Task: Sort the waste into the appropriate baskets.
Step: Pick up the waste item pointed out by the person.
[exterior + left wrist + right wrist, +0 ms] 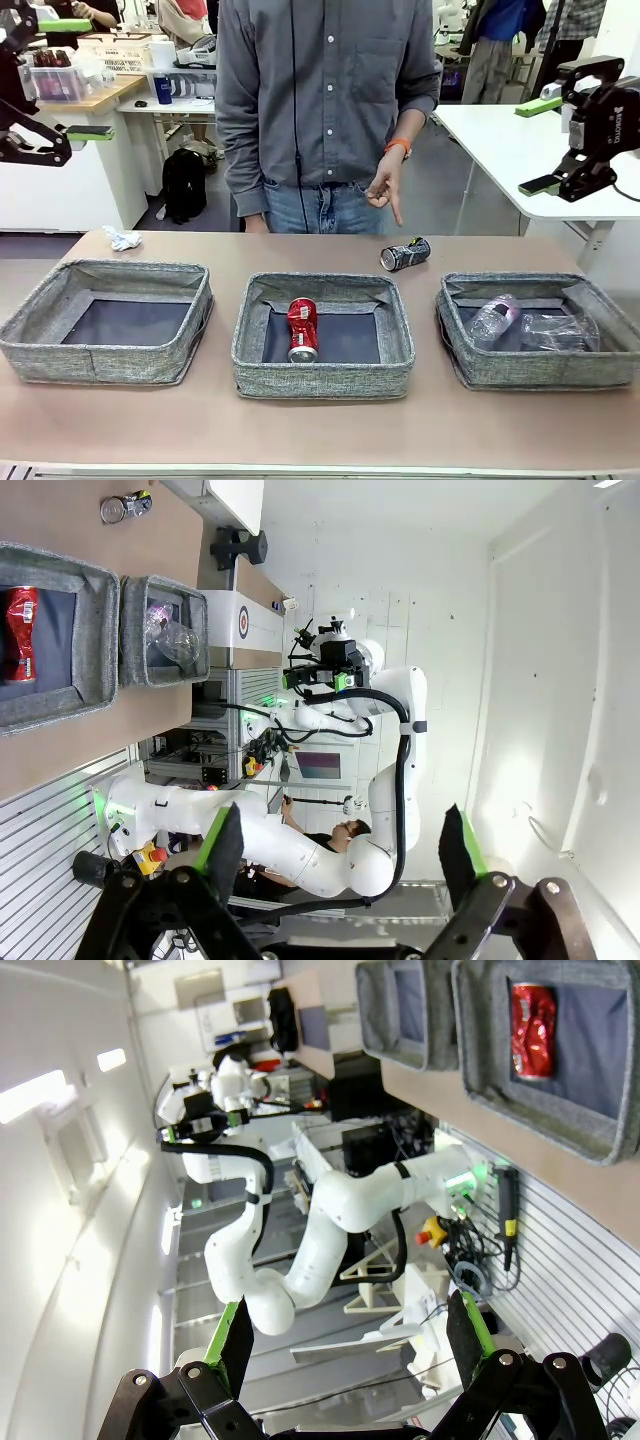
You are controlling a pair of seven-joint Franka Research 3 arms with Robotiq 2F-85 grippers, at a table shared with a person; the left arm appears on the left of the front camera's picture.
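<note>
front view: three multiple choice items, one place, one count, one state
1. Where is the red drink can? A on the floor; B in the middle basket; C on a chair.
2. How many clear plastic bottles lie in the right basket? A none; B four; C two.
3. How is the black-and-silver drink can posed? A on its side; B upright; C stacked on another can.
Answers: B, it lies on that basket's dark bottom; C, two show inside; A, its round end faces sideways.
</note>
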